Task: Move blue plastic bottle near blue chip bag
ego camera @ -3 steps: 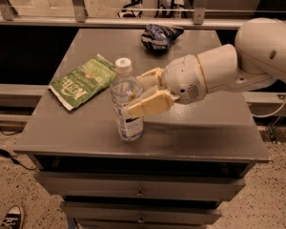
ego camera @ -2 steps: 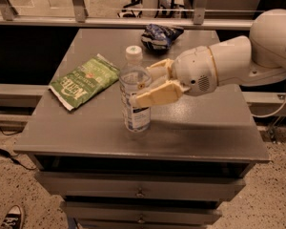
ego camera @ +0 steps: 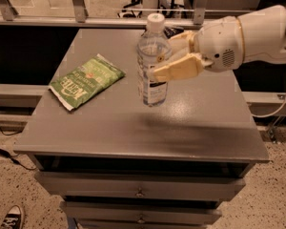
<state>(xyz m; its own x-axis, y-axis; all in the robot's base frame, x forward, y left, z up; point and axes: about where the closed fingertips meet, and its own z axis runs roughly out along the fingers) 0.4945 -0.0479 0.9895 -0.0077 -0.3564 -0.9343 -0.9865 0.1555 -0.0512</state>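
Note:
The clear blue plastic bottle with a white cap and a white label is upright over the middle of the grey table. Its base looks slightly above the top. My gripper comes in from the right, and its cream fingers are shut around the bottle's upper body. The blue chip bag lies at the table's far edge. Only a dark sliver of it shows behind the bottle and my gripper.
A flat green chip bag lies on the left half of the table. A metal railing runs behind the far edge. Drawers sit below the front edge. A shoe is on the floor at bottom left.
My gripper has carried the bottle from the front middle of the table toward the back right, closer to the blue chip bag. The bag is now mostly covered from view.

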